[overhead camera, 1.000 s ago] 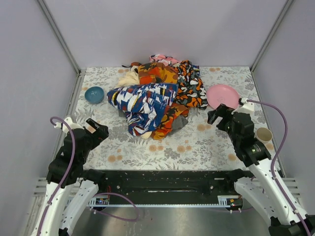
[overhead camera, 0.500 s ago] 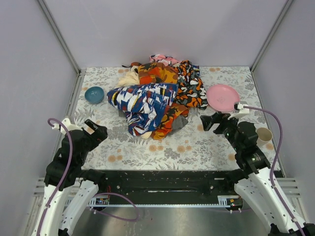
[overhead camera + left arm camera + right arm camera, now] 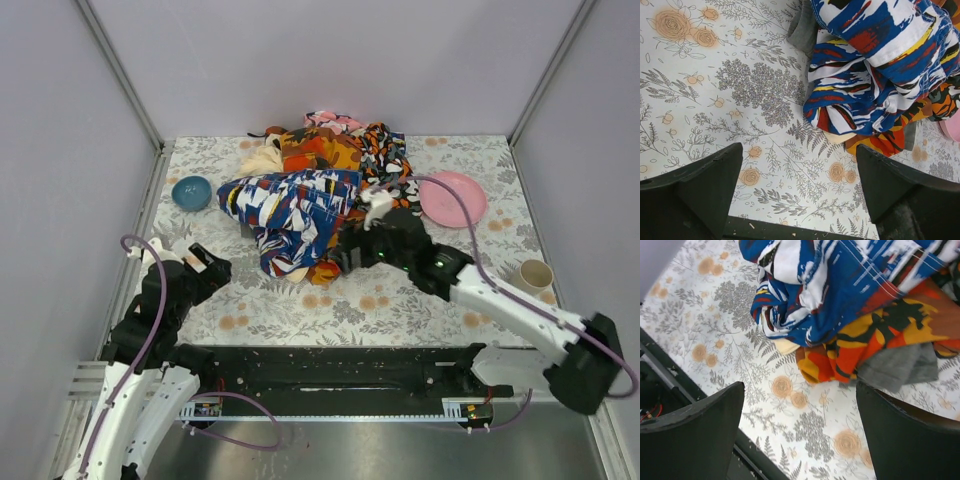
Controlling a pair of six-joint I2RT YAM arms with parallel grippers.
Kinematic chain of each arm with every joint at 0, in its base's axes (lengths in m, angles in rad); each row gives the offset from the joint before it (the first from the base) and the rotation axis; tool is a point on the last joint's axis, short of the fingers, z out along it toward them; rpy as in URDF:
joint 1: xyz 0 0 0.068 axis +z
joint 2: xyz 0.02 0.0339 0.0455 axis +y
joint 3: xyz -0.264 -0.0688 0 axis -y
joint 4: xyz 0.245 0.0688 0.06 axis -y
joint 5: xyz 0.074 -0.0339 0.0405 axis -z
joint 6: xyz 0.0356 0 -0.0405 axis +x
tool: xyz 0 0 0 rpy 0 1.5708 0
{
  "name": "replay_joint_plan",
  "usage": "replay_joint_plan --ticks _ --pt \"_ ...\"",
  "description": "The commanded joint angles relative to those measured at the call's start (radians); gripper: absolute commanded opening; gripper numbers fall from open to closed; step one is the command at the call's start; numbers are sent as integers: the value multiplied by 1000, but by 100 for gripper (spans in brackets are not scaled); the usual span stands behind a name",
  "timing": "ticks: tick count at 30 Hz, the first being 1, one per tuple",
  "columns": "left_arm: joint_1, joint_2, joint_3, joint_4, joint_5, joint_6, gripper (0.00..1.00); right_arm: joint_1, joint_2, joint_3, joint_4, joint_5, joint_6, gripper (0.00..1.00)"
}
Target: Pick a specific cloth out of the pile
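Looking down on the table [image 3: 300, 310], with the pile [image 3: 320, 190] heaped at its far middle. Shows the cloth [image 3: 900, 367] mostly buried, one grey fold poking out from under the orange-black print [image 3: 865, 335] at the pile's near edge. Puts the right gripper [image 3: 800, 387] low over that edge, jaws wide, the grey fold just beside one finger [image 3: 905, 440]. Finds the left gripper [image 3: 799, 146] wide too, over bare table, near the blue print [image 3: 875, 65] but not touching.

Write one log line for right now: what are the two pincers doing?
right pincer: open, near grey cloth | left pincer: open, empty | grey cloth: under pile, not grasped
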Motion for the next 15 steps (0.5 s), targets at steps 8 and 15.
replay_joint_plan --ticks 8,15 --pt "0 -29 -38 105 26 -3 99 167 611 401 -72 368 97 99" --pt "0 -84 -52 112 17 -12 99 173 811 543 -76 394 267 99"
